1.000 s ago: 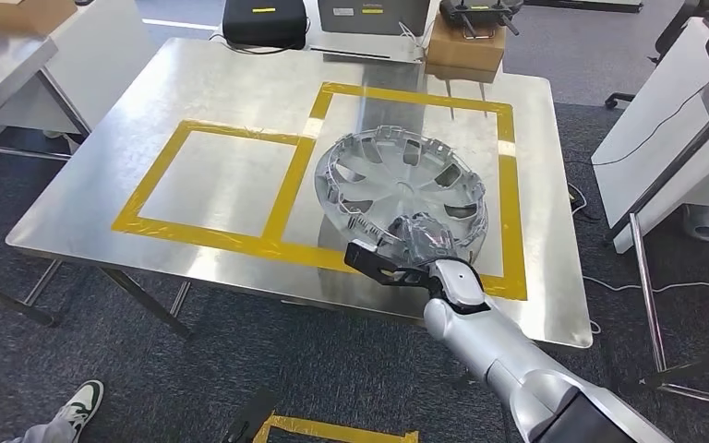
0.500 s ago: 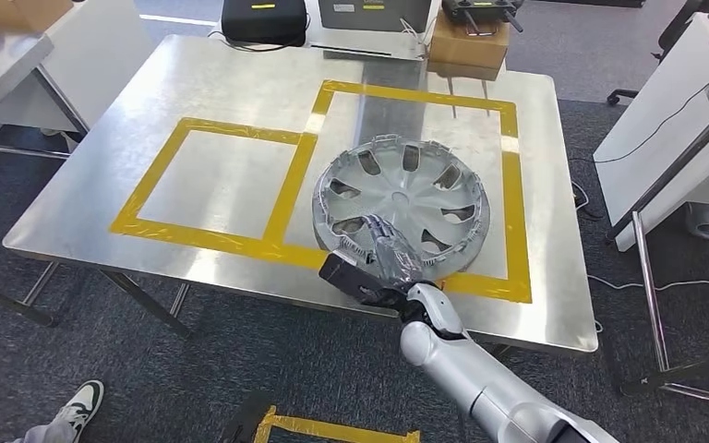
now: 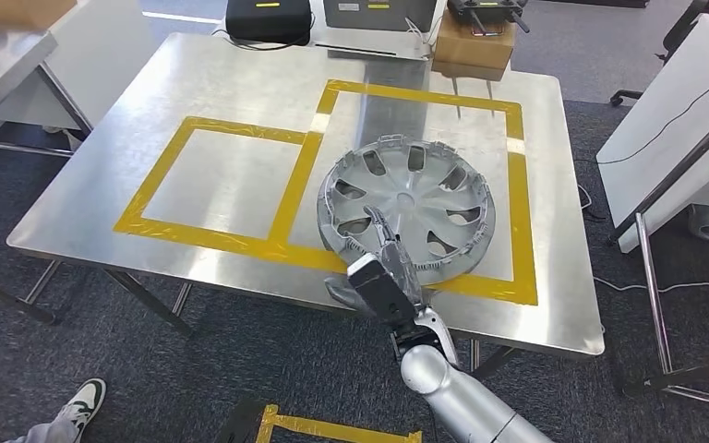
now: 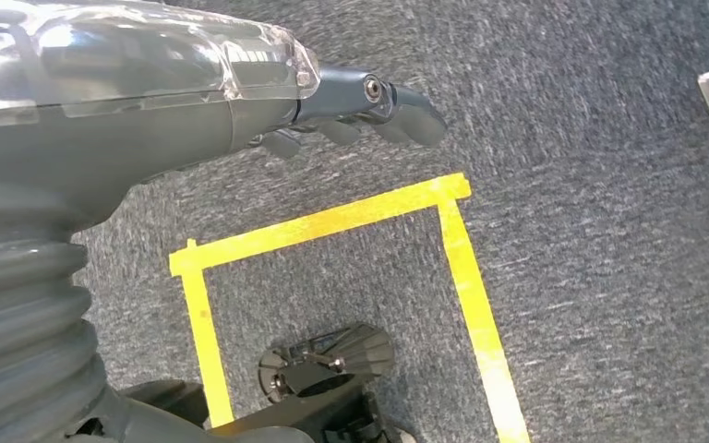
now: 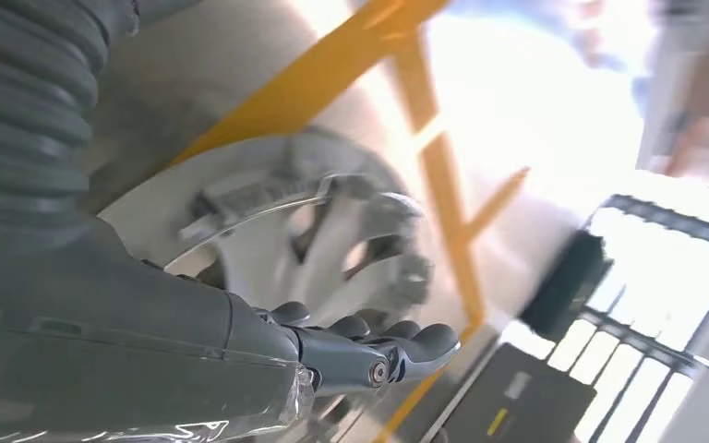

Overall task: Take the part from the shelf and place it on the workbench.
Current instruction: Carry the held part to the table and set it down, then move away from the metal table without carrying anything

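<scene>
Here, a silver wheel cover [image 3: 407, 207] lying flat on the steel workbench [image 3: 240, 88], inner side up, inside the larger of two yellow tape rectangles [image 3: 515, 203], its near-left rim reaching the tape line. Right hand [image 3: 380, 277] at the near rim of the wheel cover, fingers [image 3: 376, 224] stretched forward over its spokes; from the right wrist view [image 5: 360, 351], fingers only slightly curled and close above the cover; cannot tell whether touching or gripping the rim, so grip unclear. Silver right arm [image 3: 452, 388] entering from below, past the table's front edge. Left hand [image 4: 351, 115] hanging over dark grey carpet [image 4: 609, 231], fingers loosely bent and apart, holding nothing, above a yellow tape outline on the floor [image 4: 332, 221]. Beyond the workbench's far edge, a black case [image 3: 268, 18] and a cardboard box [image 3: 473, 44]. At the lower left of the head view, a person's sneaker [image 3: 81, 402] on the carpet. To the right, a white table [image 3: 665, 120] and metal frame legs [image 3: 651, 286].
</scene>
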